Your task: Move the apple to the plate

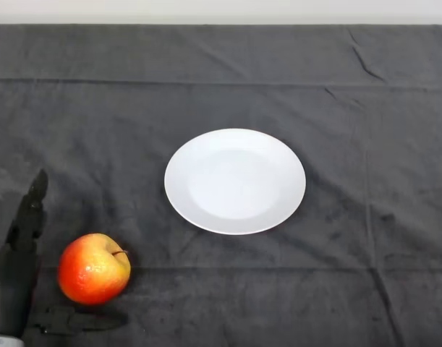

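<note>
Head view: your robot hand (18, 253) sits at the lower-left edge, fingers straight and spread wide, one running up along the left side, the thumb lying flat twd the bottom, just below the apple. It holds nothing. The apple (93, 268) sits in the gap betw. finger and thumb, close to both; can't tell if either is touching it yet.

The apple rests on the dark cloth-covered surface (365, 123), lower left, red w/ a yellow patch up top, stem pointing right. The plate (235, 181) is white, round, bare, near centre of the surface, well apart from the apple, up and to the right.

Handling, as a judgement: the apple looks firm and rigid, moderately heavy for its size, skin smooth and a bit slick, so it could roll or squirt out if you pinch off-centre. It'll bruise under a hard squeeze but won't break. Take it across the widest part, finger on the left side and thumb opposing, w/ the stem clear of the contact. You'll want the grip below or at the equator so it can't pop downward. The cloth has folds; shouldn't matter once lifted.

Labels: no sticker, brand or writing readable on the apple, plate or cloth.
</note>
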`<state>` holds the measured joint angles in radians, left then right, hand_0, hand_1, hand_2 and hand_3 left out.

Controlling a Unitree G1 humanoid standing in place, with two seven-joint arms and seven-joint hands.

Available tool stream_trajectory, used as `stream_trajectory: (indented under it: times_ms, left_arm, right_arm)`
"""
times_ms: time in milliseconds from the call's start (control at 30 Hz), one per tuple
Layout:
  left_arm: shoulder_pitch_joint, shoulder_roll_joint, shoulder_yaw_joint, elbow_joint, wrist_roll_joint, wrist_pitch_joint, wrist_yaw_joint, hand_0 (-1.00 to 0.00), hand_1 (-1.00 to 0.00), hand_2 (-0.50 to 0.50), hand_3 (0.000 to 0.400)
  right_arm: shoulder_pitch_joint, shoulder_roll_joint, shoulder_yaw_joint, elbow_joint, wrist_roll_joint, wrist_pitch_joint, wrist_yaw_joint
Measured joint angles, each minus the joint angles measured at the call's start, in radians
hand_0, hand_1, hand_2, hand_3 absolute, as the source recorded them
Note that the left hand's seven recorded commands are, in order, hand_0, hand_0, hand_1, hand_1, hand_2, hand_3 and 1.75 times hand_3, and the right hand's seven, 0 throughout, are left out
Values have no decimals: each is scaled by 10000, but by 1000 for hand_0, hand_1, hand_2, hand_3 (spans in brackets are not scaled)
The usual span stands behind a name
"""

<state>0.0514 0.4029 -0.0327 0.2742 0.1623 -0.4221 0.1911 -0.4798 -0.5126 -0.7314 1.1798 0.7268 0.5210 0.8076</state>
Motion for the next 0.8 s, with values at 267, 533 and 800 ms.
stream_trajectory:
  times_ms: [267,533,800]
  left_arm:
    - [-37,1,-23,46,5,1,-15,-1000,-1000,0,400]
    - [-47,4,-32,44,15,60,-15,-1000,-1000,0,400]
    - [-356,8,-30,-33,18,627,-23,-1000,-1000,0,400]
  right_arm:
    - [0,0,0,0,0,0,0]
    - [0,0,0,0,0,0,0]
    - [0,0,0,0,1,0,-2]
